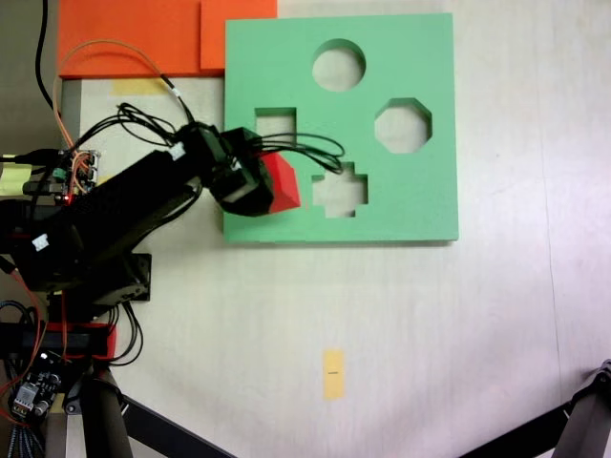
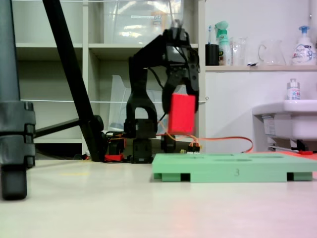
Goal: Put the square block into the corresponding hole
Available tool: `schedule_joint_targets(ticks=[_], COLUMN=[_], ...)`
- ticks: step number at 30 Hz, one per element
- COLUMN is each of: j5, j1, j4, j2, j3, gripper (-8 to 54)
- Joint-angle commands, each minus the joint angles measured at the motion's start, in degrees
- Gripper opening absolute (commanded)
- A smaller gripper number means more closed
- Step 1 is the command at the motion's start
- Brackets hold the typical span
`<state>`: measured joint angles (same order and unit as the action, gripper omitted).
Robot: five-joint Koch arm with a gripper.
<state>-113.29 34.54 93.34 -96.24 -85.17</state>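
The square block [image 1: 283,183] [image 2: 182,113] is a bright red cube held in the air above the light-green foam board [image 1: 420,205] [image 2: 233,172]. My gripper [image 1: 267,186] [image 2: 181,101] is shut on it from above, black fingers clamping its upper part. In a fixed view from above, the cube hangs over the board's left part, just below the square hole [image 1: 276,120] and left of the cross-shaped cutout [image 1: 341,190]. In the low side view the cube's underside is well clear of the board's top.
The board also has a round cutout [image 1: 339,65] and an octagonal one [image 1: 403,125]. Flat orange foam sheets [image 1: 143,38] lie at the upper left. The arm's base and cables [image 1: 86,277] fill the left side. Tripod legs [image 2: 74,84] stand in front. A yellow tape mark [image 1: 332,372] sits on the table top.
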Motion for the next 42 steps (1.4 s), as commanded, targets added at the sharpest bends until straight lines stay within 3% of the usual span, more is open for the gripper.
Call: schedule_joint_targets(ticks=[1,11,19,42], j5=[-4.92,-19.07,-26.54,-28.74], j1=[2.99,7.21,13.27,16.35], j4=[-5.54,-12.13,-21.45,-22.68], j2=[-3.6,-2.99,3.43,14.85], j3=[-1.85,-5.1,-4.22,1.32], gripper=[15.9,15.9,15.9,16.5])
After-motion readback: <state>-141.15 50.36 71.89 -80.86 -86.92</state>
